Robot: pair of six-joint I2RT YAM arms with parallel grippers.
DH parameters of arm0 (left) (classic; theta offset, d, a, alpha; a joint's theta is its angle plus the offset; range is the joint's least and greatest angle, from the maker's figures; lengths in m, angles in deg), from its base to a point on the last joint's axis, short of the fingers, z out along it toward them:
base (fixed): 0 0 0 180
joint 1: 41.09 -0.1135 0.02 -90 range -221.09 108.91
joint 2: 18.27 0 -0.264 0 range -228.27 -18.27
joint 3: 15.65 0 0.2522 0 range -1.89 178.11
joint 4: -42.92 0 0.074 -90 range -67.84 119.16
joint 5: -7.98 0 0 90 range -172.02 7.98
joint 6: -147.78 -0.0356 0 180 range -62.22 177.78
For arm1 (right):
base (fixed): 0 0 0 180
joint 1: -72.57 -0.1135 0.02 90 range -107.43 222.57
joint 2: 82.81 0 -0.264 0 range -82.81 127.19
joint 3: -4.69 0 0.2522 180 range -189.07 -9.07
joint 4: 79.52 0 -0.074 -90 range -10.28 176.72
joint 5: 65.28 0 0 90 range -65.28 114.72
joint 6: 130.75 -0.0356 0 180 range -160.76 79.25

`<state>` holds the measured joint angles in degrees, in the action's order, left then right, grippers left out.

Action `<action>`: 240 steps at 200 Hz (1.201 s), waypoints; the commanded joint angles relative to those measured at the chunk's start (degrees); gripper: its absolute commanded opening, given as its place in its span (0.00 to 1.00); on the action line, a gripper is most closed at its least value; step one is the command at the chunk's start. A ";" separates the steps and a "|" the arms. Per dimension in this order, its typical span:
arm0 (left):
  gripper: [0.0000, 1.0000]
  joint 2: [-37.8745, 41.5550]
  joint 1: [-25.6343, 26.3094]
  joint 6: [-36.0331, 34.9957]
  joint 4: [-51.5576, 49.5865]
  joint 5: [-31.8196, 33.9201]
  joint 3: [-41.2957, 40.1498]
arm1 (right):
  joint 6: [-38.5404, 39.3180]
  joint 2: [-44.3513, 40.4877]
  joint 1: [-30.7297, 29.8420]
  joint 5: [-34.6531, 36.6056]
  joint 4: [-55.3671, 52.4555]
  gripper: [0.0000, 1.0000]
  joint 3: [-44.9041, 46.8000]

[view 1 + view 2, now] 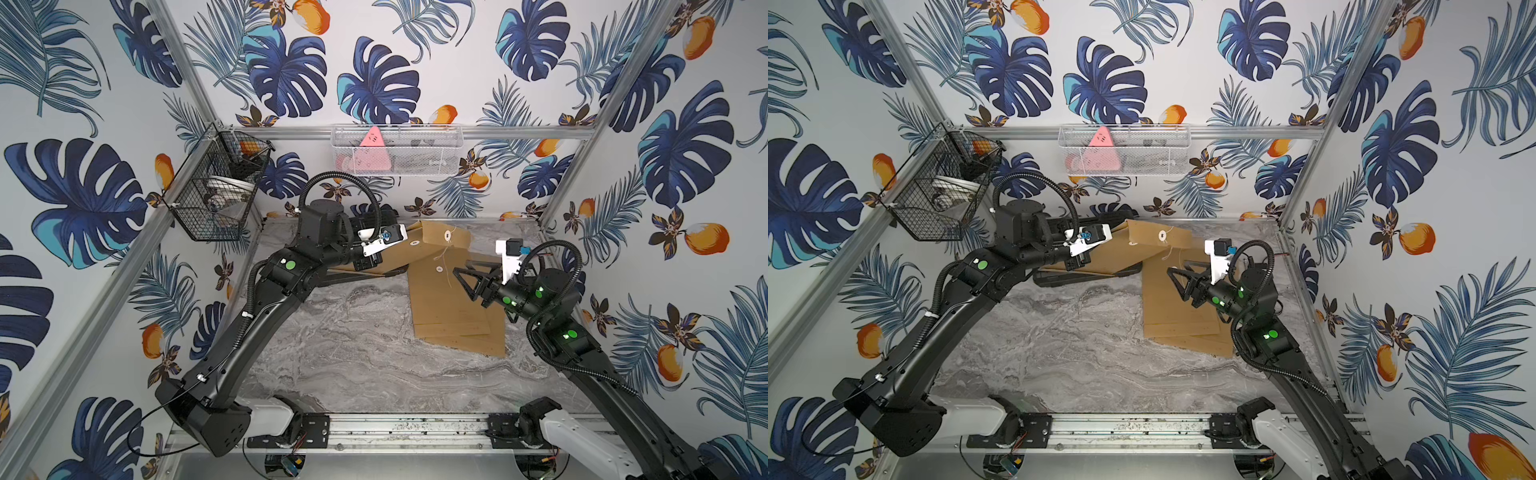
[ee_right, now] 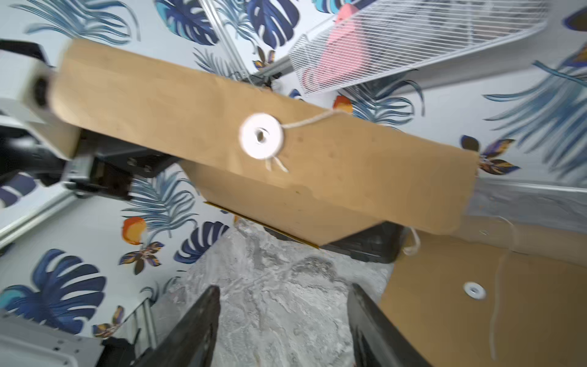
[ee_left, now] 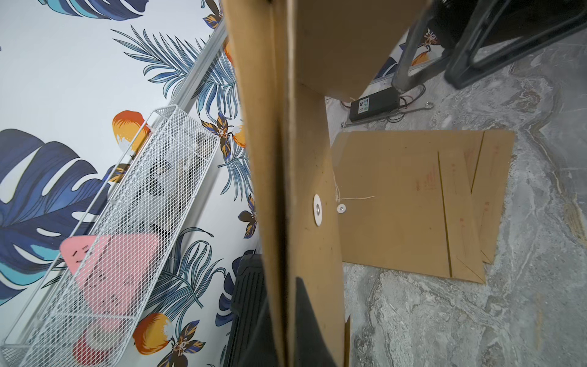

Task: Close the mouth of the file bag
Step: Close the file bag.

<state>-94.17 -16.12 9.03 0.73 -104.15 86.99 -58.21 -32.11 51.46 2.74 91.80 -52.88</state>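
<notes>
In both top views the left gripper (image 1: 372, 262) was pressed together on the file bag (image 1: 399, 255) and held this brown bag in the air at the back of the marble table (image 1: 353, 353), near the middle of the rear wall. Its flap (image 1: 432, 232), with a white disc (image 1: 447, 235) on it, stood away from the body, so the mouth was not yet closed. The right gripper (image 1: 461, 267) hovered with its jaws apart, nothing between them, over a stack of flat file bags (image 1: 453, 316) on the right side of the table. In the left wrist view I saw the held bag almost from its edge, the flap bent out from it, and the flat stack lay beyond on the marble; a white mesh basket (image 3: 143, 206) with a pink item (image 3: 111, 263) hung on the wall. In the right wrist view the flap filled the middle, a string (image 2: 305, 122) ran from its disc, and the two dark fingers (image 2: 197, 324) stood well apart over bare marble.
</notes>
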 commanded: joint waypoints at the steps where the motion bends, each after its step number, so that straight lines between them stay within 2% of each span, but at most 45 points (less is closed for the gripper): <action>1: 0.00 0.91 -0.19 0.87 1.37 -1.13 1.27 | 4.50 2.07 -0.13 11.94 -2.60 0.60 1.35; 14: 0.00 1.34 -0.17 1.02 0.94 -1.80 1.77 | 5.22 3.42 -0.17 15.45 1.93 0.60 3.56; 82: 0.00 2.14 -0.15 2.94 -0.13 -4.73 3.04 | 5.89 16.35 -0.24 18.03 17.85 0.62 2.37; 118: 0.00 2.18 -0.12 3.73 -0.06 -5.68 3.23 | 0.62 22.01 -0.21 15.97 26.05 0.64 1.97; 149: 0.00 2.38 -0.17 4.19 -0.01 -6.17 3.05 | -2.49 25.51 -0.25 17.36 31.60 0.60 1.82; 161: 0.00 2.42 -0.16 4.35 0.10 -6.21 2.89 | -2.74 26.01 -0.25 18.01 32.81 0.56 1.53; 169: 0.00 2.49 -0.13 4.44 0.05 -6.21 2.79 | -2.59 26.00 -0.21 18.47 33.06 0.49 1.30; 191: 0.00 2.85 -0.13 4.99 0.27 -5.56 2.26 | -2.85 24.13 -0.10 22.30 31.00 0.19 0.68; 207: 0.00 3.20 -0.19 5.74 0.56 -4.74 1.51 | -3.26 21.58 0.73 27.02 25.11 0.04 -0.78; 215: 0.00 3.45 -0.27 6.01 0.65 -4.53 0.94 | -3.63 20.20 1.56 29.32 22.05 0.00 -1.45; 240: 0.00 4.21 -1.20 7.73 1.36 -3.76 -1.76 | -4.51 16.59 5.41 31.97 15.99 0.00 -3.15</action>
<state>-90.87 -16.49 14.45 -1.17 -108.70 87.23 -61.25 -13.07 54.26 29.37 114.62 -54.39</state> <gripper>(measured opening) 0.078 0.063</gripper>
